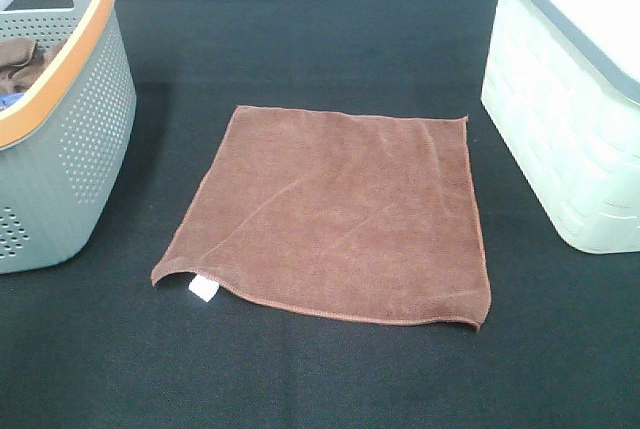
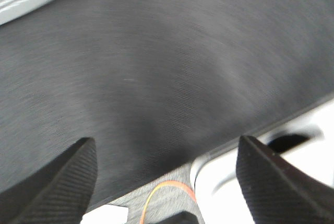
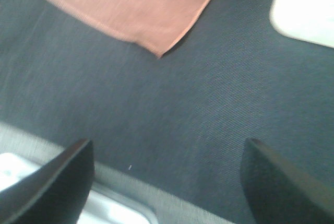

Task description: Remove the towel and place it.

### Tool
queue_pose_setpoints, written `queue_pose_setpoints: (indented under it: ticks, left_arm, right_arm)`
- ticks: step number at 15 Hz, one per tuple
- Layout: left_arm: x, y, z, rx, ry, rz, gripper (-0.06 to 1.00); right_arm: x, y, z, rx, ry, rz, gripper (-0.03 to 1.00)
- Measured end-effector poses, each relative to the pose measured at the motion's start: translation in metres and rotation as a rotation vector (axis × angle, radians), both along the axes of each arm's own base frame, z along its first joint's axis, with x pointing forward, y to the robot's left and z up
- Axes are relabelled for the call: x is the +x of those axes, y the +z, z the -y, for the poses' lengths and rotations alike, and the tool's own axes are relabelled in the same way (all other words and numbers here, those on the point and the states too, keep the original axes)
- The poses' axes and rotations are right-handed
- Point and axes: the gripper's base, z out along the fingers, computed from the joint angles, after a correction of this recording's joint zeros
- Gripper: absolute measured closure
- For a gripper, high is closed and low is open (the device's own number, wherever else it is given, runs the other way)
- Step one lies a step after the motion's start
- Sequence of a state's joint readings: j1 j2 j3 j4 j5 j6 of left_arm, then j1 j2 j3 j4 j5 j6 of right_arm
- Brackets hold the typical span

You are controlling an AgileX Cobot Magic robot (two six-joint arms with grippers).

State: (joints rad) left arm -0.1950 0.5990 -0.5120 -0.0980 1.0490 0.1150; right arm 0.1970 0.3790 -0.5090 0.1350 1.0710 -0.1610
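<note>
Exterior high showing towel [image 1: 335, 217] lying flat on worktop [image 1: 300, 39], both fingers [image 2: 68, 179] [image 3: 57, 182] hanging spread wide, gripping nothing.

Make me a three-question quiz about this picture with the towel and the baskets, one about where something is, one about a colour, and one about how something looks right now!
1. Where does the flat brown cloth towel lie?
A. inside the grey perforated plastic basket with the orange rim
B. on the black table cloth between the two baskets
C. on top of the white woven-pattern plastic basket

2. What colour is the small tag at the towel's near corner?
A. white
B. blue
C. green

3. How do the right pincer and the left pincer stand?
A. each shut on the towel
B. one holding a basket
C. both open and empty

Answers: 1 B, the towel is spread on the black cloth with a basket at each side. 2 A, the tag shows white against the brown. 3 C, both wrist views show the fingers wide apart with nothing between them.
</note>
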Motion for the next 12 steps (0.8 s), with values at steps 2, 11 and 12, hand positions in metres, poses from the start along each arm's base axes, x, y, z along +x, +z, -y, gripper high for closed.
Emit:
queue_pose_setpoints:
  ticks: [2,11,12]
  left_arm:
    - [-0.011,0.007,-0.011,-0.013,0.118,0.093,0.23]
    - [-0.067,0.024,-0.016,-0.046,0.181,0.464,0.23]
    - [-0.071,0.024,-0.016,-0.047,0.182,0.488,0.23]
  right_arm:
    - [-0.009,0.003,0.004,0.012,-0.064,0.068,0.23]
    - [-0.054,0.006,0.009,0.059,-0.117,0.374,0.23]
    - [-0.054,0.006,0.009,0.059,-0.117,0.376,0.23]
